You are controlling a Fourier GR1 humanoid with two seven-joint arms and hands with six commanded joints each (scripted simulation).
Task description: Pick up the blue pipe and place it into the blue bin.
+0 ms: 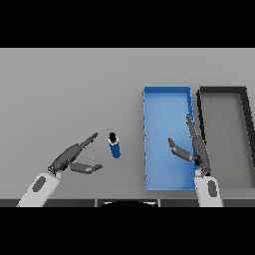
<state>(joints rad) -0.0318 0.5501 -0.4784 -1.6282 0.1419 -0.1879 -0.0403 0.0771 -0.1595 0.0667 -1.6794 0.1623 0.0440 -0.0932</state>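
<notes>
1. Blue pipe (pixel 115 146): short, stubby cylinder with a blue body and a dark cap or open end at its 12 o'clock tip. It stands or lies on the counter (pixel 69 89) near the scene's middle, at 9 o'clock from the blue bin and clear of its wall. Whether it is upright or leaning toward the viewer is hard to tell from this overhead angle.

2. Handling, as a judgement: likely light, rigid and smooth, so it should neither bend nor crush. A round, glossy body may slip or roll if nudged sideways. Best hold is across the blue mid-body, thumb on one side and fingers opposite, below the dark end.

3. Blue bin (pixel 167 92): rectangular tray, flat floor, low thin walls, uniform matte blue, long axis running 12 to 6 o'clock. It looks to hold nothing.

4. Dark bin (pixel 222 90): same shape, black rim and grey floor, just beside the blue bin at its 3 o'clock.

5. Left hand (pixel 69 158): dark, on a white and grey forearm, at 8 o'clock from the pipe and near it but not touching. Released: fingers extended toward 2 o'clock, thumb spread apart below them, nothing held.

6. Right hand (pixel 195 149): over the blue bin's 3 o'clock wall. Released: fingers straight toward 12 o'clock, thumb out toward 10 o'clock, nothing held.

7. Counter: plain, flat, matte grey surface.

8. Status, as a judgement: pickup not yet made; the left hand is the nearer one.
</notes>
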